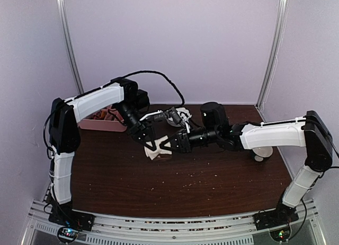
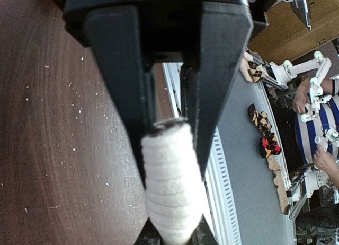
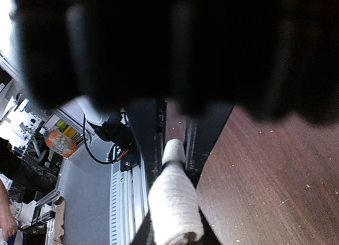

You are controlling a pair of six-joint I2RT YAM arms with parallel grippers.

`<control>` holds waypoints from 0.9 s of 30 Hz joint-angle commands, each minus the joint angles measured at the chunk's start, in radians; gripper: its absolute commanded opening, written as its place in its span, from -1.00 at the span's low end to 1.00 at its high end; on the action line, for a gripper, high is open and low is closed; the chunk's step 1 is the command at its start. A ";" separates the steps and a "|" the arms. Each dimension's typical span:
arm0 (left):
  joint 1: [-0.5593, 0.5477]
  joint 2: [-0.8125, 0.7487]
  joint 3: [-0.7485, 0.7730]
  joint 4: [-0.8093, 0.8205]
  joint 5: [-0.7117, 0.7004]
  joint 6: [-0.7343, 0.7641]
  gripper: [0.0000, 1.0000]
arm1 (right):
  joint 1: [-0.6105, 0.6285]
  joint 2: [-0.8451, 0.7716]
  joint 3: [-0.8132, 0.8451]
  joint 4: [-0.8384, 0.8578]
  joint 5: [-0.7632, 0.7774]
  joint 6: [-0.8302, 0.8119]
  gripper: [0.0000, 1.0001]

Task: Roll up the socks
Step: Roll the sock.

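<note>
**Progress.** One sock roll [image 1: 158, 151] is made: cream ribbed fabric wound into a tight, stubby cylinder. It sits a little to 9 o'clock of the centre of the bench [image 1: 212, 186] and is held from both ends.
- The left pincer [image 1: 148, 140] comes in from 11 o'clock and is clenched on one end. In its wrist view, both fingers press flat against the cloth.
- The right pincer [image 1: 168, 146] reaches in from 3 o'clock. In its wrist view, the narrow end of the roll is wedged between its two fingers with no gap showing, so I read it as grasping the roll too.
- I cannot tell whether the roll rests on the wood or hangs just clear of it.

**Done and left.** Only cream fabric shows.
- No plain tan sock can be picked out, and I cannot tell whether it is wound inside.
- My judgement is that the rolling of this piece is essentially finished. What remains is tucking or releasing it so it stays wound, plus a second sock if one lies elsewhere.

**Surface.** The bench is dark brown wood grain, scattered with pale flecks and lint.
- A pink tray [image 1: 103, 124] sits at 10 o'clock; its contents are too small to name.
- A small white object [image 1: 183, 115] is at 12 o'clock by the back edge.
- A white round thing [image 1: 262, 151] is at 3 o'clock under the right arm.
- A slotted metal rail [image 1: 175, 225] runs along the near edge at 6 o'clock.

**Room.** Pale lavender panels close in three sides, with metal uprights at the corners. The wrist views look past the bench to other rigs and a person in a striped shirt [image 2: 323, 125].
</note>
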 commanded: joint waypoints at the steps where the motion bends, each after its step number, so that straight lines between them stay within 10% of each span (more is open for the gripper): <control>1: -0.025 -0.052 0.029 0.004 -0.016 0.023 -0.95 | -0.002 0.022 -0.014 0.066 -0.027 0.075 -1.00; 7: -0.022 -0.092 0.075 0.122 -0.167 -0.118 -0.28 | -0.008 0.025 -0.004 -0.046 0.037 0.049 -1.00; 9: -0.023 -0.131 0.074 0.227 -0.286 -0.208 0.83 | -0.012 0.022 0.002 -0.079 0.104 0.051 -1.00; 10: -0.023 -0.150 0.071 0.276 -0.346 -0.243 0.94 | -0.015 0.021 0.005 -0.086 0.145 0.072 -1.00; 27: -0.167 -0.392 -0.200 0.597 -0.714 -0.222 0.96 | -0.032 0.045 -0.066 0.420 0.261 0.637 -1.00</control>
